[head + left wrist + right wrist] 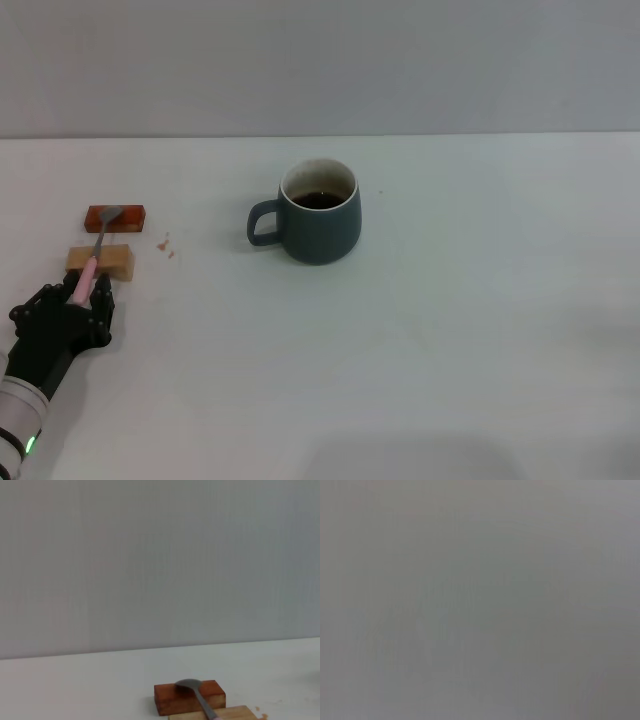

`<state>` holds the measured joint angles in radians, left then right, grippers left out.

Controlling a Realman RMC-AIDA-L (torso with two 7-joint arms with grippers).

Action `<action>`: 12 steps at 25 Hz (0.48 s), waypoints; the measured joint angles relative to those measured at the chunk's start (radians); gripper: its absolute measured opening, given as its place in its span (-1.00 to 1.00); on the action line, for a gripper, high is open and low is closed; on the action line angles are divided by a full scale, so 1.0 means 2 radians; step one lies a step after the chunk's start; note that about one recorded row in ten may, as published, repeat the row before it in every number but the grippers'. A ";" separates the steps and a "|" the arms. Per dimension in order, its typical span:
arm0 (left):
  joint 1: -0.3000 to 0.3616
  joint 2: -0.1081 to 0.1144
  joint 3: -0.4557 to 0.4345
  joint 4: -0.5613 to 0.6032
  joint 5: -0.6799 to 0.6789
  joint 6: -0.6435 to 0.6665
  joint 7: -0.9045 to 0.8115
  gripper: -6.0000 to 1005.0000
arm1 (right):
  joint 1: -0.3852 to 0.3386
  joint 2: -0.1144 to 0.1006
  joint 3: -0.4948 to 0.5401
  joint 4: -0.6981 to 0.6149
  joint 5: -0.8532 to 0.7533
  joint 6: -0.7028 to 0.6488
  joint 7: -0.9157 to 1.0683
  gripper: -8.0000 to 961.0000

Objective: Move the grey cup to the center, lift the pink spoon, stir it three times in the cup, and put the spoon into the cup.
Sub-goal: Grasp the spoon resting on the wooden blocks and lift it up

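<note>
Stood upright well right of the tan block (100, 261): grey cup (319, 224). Lay across that block and reddish-brown block (114, 216): pink spoon (98, 246), handle end between left gripper's open fingers.

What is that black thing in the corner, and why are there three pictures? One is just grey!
The black thing is a robot's left gripper, a hand on the end of its left arm. The robot has two arms, and cameras on its head and on both wrists, so you get three pictures.

The head picture looks down at a white table. Near the middle stands a grey cup with dark liquid inside. By the gripper, a pink spoon lies across two small blocks, a tan block and a reddish-brown block. The gripper is right at the spoon's pink end; whether it is pinching it, I cannot tell.

The left wrist picture sees the same spoon and blocks from low down.

The grey picture is from the right wrist. It shows nothing recognisable, and the right arm is out of sight.
</note>
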<state>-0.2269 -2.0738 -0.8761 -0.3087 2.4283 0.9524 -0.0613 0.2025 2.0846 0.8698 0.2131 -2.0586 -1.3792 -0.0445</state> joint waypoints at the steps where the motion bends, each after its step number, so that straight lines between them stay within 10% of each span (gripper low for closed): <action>1: 0.000 0.000 -0.001 0.000 0.000 0.000 0.000 -0.31 | 0.000 0.000 0.000 0.000 0.000 0.000 0.000 -0.99; 12: 0.000 0.000 -0.005 0.000 -0.001 0.000 -0.001 -0.32 | 0.001 0.000 0.000 0.000 0.000 -0.001 0.001 -0.99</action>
<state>-0.2271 -2.0738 -0.8867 -0.3082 2.4268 0.9525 -0.0627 0.2041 2.0847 0.8697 0.2132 -2.0585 -1.3816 -0.0432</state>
